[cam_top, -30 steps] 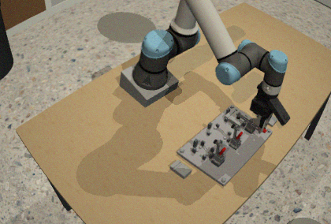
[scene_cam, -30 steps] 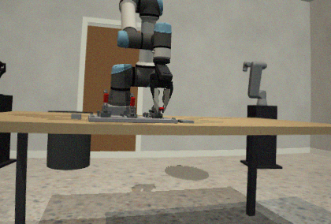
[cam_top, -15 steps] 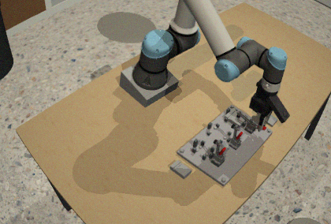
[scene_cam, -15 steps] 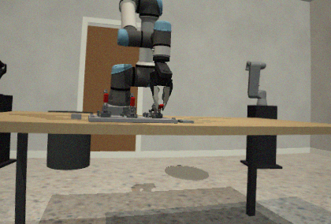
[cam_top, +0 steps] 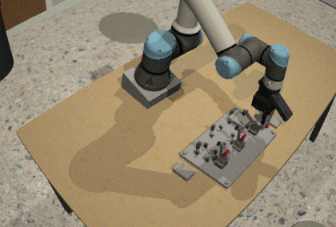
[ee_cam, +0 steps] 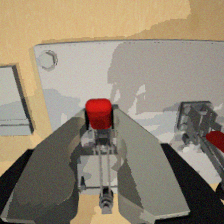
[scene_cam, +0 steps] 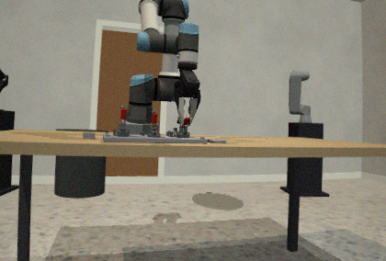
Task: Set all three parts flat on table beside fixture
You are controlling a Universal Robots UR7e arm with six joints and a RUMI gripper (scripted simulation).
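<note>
The grey fixture plate (cam_top: 228, 146) lies on the wooden table and carries three toggle clamps with red handles. My gripper (cam_top: 265, 120) stands upright over the plate's far right end and is shut on the red handle of the end clamp (ee_cam: 99, 113), with a finger on each side. The other two clamp handles (cam_top: 242, 137) (cam_top: 225, 153) stand free. In the side view, my gripper (scene_cam: 186, 119) reaches down onto the plate (scene_cam: 153, 137). One flat grey part (cam_top: 183, 171) lies on the table by the plate's near left corner. Another (cam_top: 275, 121) lies just beyond the right end, and it also shows in the wrist view (ee_cam: 12, 100).
The arm's base block (cam_top: 151, 86) sits on the table behind the fixture. The neighbouring clamp (ee_cam: 198, 125) stands close to my right finger. The table edge runs near the plate's right end. A second grey arm on a pedestal (scene_cam: 300, 104) stands off the table.
</note>
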